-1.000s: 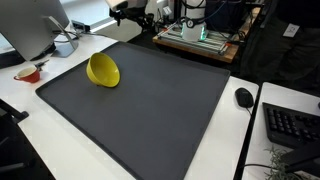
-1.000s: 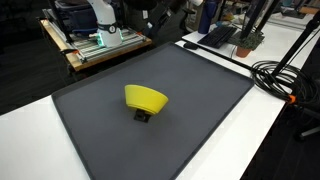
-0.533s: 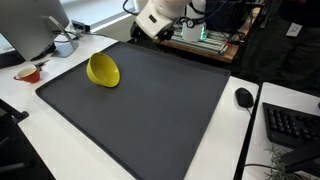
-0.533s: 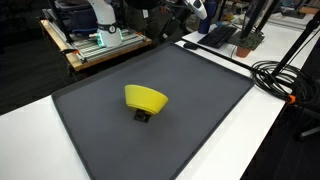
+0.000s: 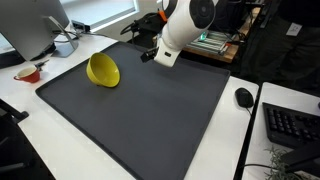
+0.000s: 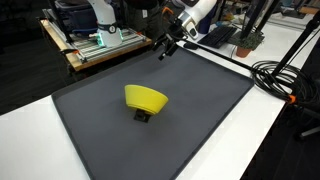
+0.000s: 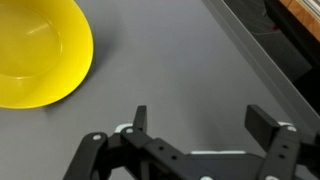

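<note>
A yellow bowl (image 5: 103, 70) lies tilted on a large dark grey mat (image 5: 150, 115). In an exterior view the bowl (image 6: 146, 98) rests on a small black object (image 6: 142, 115). My gripper (image 5: 138, 43) hangs open and empty above the back part of the mat (image 6: 205, 85), apart from the bowl; it also shows in an exterior view (image 6: 165, 47). In the wrist view the open jaws (image 7: 200, 118) are over bare mat (image 7: 170, 60), with the bowl (image 7: 35, 55) at the upper left.
A black mouse (image 5: 244, 97) and a keyboard (image 5: 292, 125) lie beside the mat. A monitor (image 5: 35, 25) and a small red cup (image 5: 30, 72) stand near the bowl's side. Black cables (image 6: 280, 80) run along the table. A bench with electronics (image 6: 100, 40) stands behind.
The arm has swung in from behind the table over the mat's back edge and come lower, toward the bowl. The bowl has not moved.
</note>
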Controlling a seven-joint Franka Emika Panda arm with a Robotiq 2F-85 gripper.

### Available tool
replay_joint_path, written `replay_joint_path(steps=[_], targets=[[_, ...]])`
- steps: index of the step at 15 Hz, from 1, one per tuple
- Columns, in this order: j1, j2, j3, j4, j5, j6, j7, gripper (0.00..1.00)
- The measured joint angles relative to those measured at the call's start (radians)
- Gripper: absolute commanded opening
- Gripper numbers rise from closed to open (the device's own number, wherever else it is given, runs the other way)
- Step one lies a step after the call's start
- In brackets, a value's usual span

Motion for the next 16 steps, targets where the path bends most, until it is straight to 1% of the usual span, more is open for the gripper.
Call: replay_joint_path(steps=[2,4,5,8,11,15,16], targets=[[-0.010,0.005,-0.005,0.000,-0.003,0.000,-0.031,1.00],[-0.009,0.005,-0.005,0.000,-0.007,-0.002,-0.031,1.00],[-0.006,0.009,-0.005,0.003,-0.034,-0.019,-0.034,1.00],[0.000,0.034,-0.006,0.020,-0.174,-0.048,-0.084,1.00],[-0.006,0.076,-0.010,0.048,-0.304,-0.031,-0.174,1.00],[-0.019,0.132,-0.023,0.080,-0.436,0.004,-0.326,1.00],[-0.024,0.143,-0.029,0.089,-0.456,0.017,-0.341,1.00]])
